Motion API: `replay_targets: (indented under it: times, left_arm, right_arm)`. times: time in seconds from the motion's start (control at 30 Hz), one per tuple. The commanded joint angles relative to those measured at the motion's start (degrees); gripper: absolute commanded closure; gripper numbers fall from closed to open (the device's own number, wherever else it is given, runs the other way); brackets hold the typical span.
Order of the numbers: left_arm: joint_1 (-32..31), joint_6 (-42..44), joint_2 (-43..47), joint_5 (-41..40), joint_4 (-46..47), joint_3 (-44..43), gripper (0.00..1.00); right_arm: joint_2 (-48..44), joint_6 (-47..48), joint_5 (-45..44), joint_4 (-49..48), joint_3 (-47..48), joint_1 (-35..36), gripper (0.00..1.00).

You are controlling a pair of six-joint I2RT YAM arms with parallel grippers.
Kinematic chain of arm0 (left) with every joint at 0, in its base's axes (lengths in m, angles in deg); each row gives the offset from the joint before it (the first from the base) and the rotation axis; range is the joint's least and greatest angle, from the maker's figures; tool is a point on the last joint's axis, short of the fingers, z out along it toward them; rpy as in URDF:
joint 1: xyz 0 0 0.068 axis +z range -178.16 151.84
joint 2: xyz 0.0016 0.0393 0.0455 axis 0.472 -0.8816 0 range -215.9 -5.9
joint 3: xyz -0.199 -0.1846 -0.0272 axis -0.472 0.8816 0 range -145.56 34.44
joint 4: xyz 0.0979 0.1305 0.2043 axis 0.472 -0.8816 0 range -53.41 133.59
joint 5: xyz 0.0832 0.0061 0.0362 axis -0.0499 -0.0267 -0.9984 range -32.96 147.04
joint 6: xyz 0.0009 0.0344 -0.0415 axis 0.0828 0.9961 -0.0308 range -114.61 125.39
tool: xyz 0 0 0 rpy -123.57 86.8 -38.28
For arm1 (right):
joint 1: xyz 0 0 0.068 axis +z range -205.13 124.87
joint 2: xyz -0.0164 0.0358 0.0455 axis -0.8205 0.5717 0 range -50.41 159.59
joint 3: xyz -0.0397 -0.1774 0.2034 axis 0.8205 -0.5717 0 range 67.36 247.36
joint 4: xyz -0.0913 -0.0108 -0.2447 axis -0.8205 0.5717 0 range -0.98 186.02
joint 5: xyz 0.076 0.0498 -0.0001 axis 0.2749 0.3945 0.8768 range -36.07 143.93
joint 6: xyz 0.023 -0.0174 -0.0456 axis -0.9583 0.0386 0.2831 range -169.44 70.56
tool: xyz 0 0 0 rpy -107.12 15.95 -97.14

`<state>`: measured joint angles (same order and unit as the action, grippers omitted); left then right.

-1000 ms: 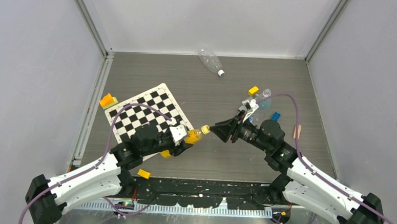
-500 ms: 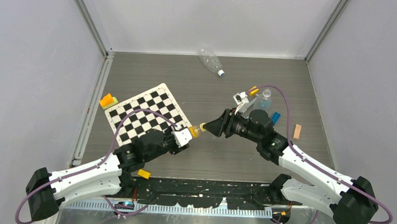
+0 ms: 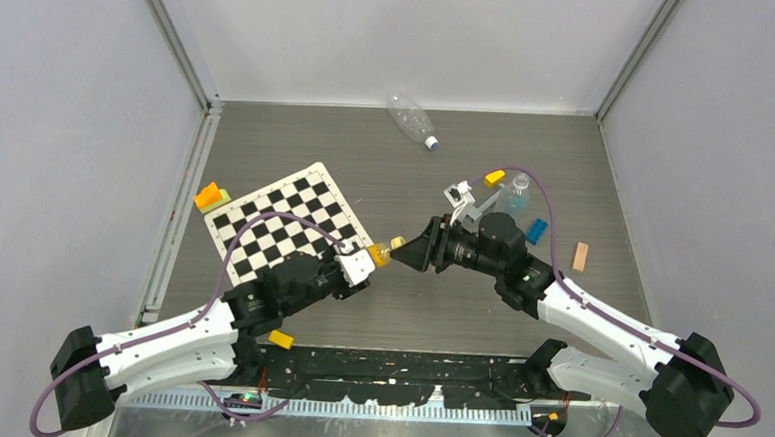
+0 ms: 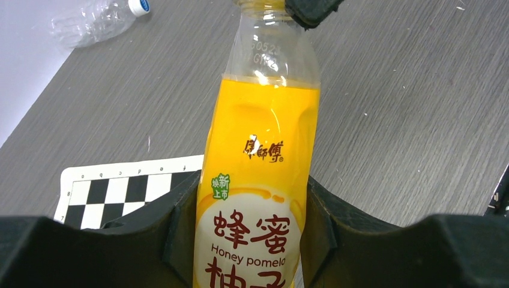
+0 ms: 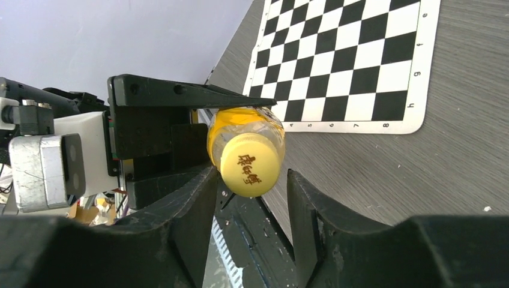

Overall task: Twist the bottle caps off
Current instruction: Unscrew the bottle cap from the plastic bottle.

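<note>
**Top view.** The left gripper [image 3: 369,262] is clamped around a yellow-orange plastic drink bottle [image 3: 377,257]. It seems to hold the bottle above the grey wood-grain table [image 3: 409,310], just beside a corner of a black-and-white checkerboard mat [image 3: 283,218]. The bottle's long axis runs roughly level, away from the left gripper. Its round yellow screw cap [image 3: 394,246] points straight at the right gripper [image 3: 408,252], which meets it head on, so the right arm is the one at the cap. A clear crinkled plastic bottle [image 3: 410,117] lies well apart at the far edge of the table.

**Left wrist view.** This view shows the grip that the top view hides. Black fingers press both sides of the bottle's labelled body. The neck rises to the top edge of the picture, where a dark fingertip of the right gripper overlaps it. The cap itself is cut off.

**Right wrist view.** Only this view looks down the bottle's axis onto the printed face of the cap. The cap sits between two black fingers [image 5: 195,204] set narrow around it. One finger is close against the cap and a sliver of gap shows on the other side, so I cannot tell whether the cap is pinched. Judging from this, the twist needs both fingers pressing the cap, centred on the axis.
</note>
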<state>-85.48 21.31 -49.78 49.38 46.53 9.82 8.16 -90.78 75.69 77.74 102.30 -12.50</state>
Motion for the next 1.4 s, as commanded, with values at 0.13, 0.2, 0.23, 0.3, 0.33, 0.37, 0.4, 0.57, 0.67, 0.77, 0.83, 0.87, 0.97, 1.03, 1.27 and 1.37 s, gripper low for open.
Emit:
replay_targets:
  times: [0.13,0.2,0.23,0.3,0.33,0.37,0.4,0.57,0.67,0.77,0.83,0.87,0.97,1.03,1.27,1.37]
  left_arm:
    - [-0.2,0.2,1.3,0.4,3.5,0.5,1.0]
    - [-0.2,0.1,1.2,0.4,3.6,0.8,1.0]
    - [-0.2,0.0,1.2,0.5,3.7,0.8,1.0]
    - [-0.2,-0.2,1.3,1.0,4.0,0.9,1.0]
    - [-0.2,-0.1,1.4,1.2,4.2,1.0,1.0]
    - [-0.2,-0.2,1.4,1.3,4.3,1.0,1.0]
    - [-0.2,-0.3,1.4,1.3,4.3,1.0,1.0]
    - [-0.2,-0.6,1.9,1.5,4.8,1.2,1.0]
    - [-0.2,-0.7,2.1,1.6,5.0,1.3,1.0]
    - [-0.2,-0.7,2.3,1.5,5.0,1.4,1.0]
    - [-0.2,-0.7,2.5,1.3,5.1,1.6,1.0]
    - [-0.2,-0.7,2.7,1.2,5.1,1.6,1.0]
    - [-0.2,-0.7,3.3,1.1,4.9,1.7,1.0]
    - [-0.2,-0.7,3.7,1.1,4.9,1.8,1.0]
    - [-0.2,-0.5,3.0,1.1,5.0,1.9,1.0]
    - [-0.2,-0.5,2.5,0.7,5.1,1.9,1.0]
  right_arm:
    - [-2.6,-3.1,-2.2,-5.6,0.1,-1.9,0.44]
    - [-3.3,-3.6,-2.5,-6.0,-0.5,-2.3,0.43]
    - [-3.5,-3.7,-2.3,-6.0,-0.6,-2.4,0.44]
    - [-3.2,-3.7,-1.4,-6.0,-0.5,-2.6,0.46]
    - [-2.7,-3.8,-0.9,-6.0,-0.2,-2.7,0.49]
    - [-2.5,-4.2,-0.7,-6.4,-0.1,-2.7,0.51]
    - [-1.9,-4.4,0.1,-6.7,0.0,-2.7,0.54]
    - [0.8,-4.7,5.1,-7.5,1.1,-2.6,0.54]
    - [1.5,-4.2,5.2,-6.9,1.4,-2.7,0.51]
    - [1.8,-3.6,4.4,-6.2,1.4,-2.7,0.5]
    - [2.2,-3.2,3.7,-5.6,1.6,-2.7,0.49]
    - [2.3,-3.0,3.6,-5.3,1.7,-2.7,0.49]
    - [2.9,-2.5,1.9,-4.0,2.2,-2.8,0.49]
    - [2.9,-2.3,0.5,-3.1,2.3,-2.9,0.48]
    - [4.0,-3.9,2.8,-6.1,2.1,-3.2,0.58]
    - [4.7,-4.1,6.4,-7.2,2.3,-3.1,0.6]
